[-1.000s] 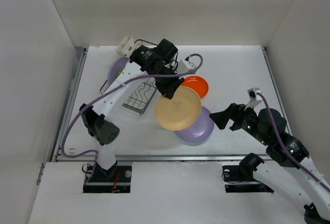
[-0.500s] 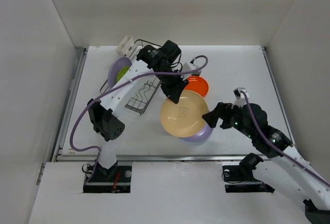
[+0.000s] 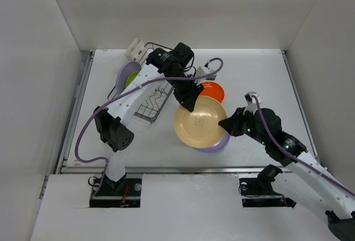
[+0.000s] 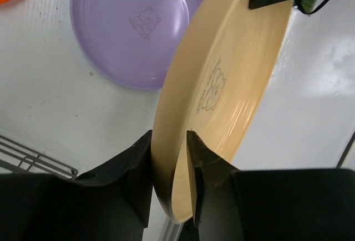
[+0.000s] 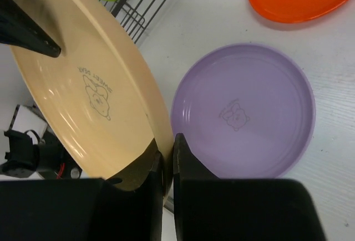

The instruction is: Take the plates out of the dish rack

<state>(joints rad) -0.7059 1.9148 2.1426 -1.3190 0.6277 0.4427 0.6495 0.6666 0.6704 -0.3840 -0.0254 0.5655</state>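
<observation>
At mid-counter, the left pincer (image 3: 187, 103) is gripping the cream-yellow plate (image 3: 201, 122) by its rim on the rack side; in the left wrist view both fingers are starting to open around the plate's edge (image 4: 169, 141). The right pincer (image 3: 226, 123) is clamping the opposite rim, its fingers pinching the edge in the right wrist view (image 5: 167, 152). So both arms are sharing one plate (a bear print showing on its face). The plate is hanging tilted, off the counter (image 3: 260, 75), and overlapping the lavender plate (image 3: 213, 147), which is lying flat below it. The orange plate (image 3: 213, 90) is lying flat on the counter just behind those two, apart from the lavender one in the right wrist view. The dish rack (image 3: 150, 105) is sitting to the left, holding a lime-green plate (image 3: 132, 78) and a larger pale bluish plate (image 3: 123, 72) standing at its left end. A white caddy (image 3: 136, 47) is sitting at the rack's far corner.
</observation>
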